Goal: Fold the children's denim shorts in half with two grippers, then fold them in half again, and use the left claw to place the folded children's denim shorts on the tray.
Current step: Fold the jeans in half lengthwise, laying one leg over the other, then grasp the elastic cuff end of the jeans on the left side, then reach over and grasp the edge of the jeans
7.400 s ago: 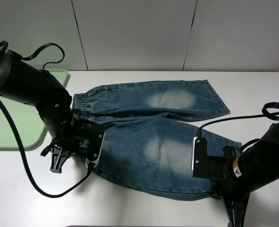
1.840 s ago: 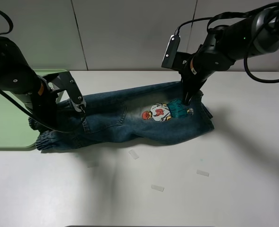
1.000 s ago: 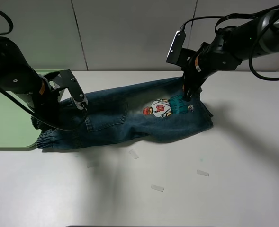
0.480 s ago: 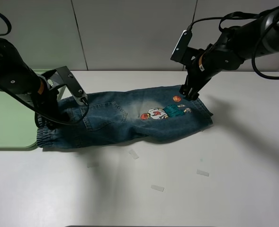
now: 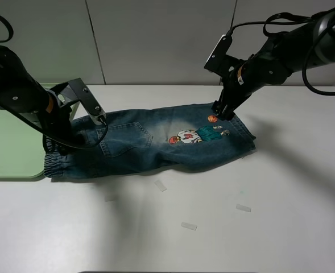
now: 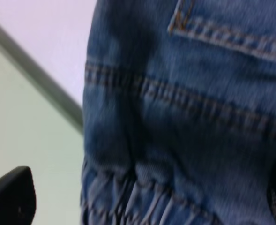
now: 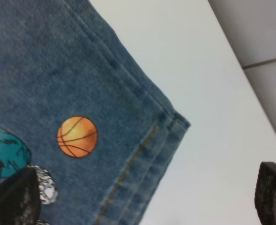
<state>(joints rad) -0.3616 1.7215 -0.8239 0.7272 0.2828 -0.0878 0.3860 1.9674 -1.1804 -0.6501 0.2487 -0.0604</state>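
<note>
The children's denim shorts lie folded in half on the white table, back side up, with the cartoon patch showing. The gathered waistband lies at the left, partly over the tray. My left gripper is open just over the waistband end, and the left wrist view shows its fingertips wide apart above the denim. My right gripper is open and empty over the far hem corner, next to an orange basketball patch.
The pale green tray's rim runs beside the waistband. Small white strips lie on the table in front of the shorts. A grey panelled wall stands behind.
The near half of the shorts has been folded over the far half. Both grippers have let go, and the fabric has settled flat. The right gripper has shifted slightly to the left.
</note>
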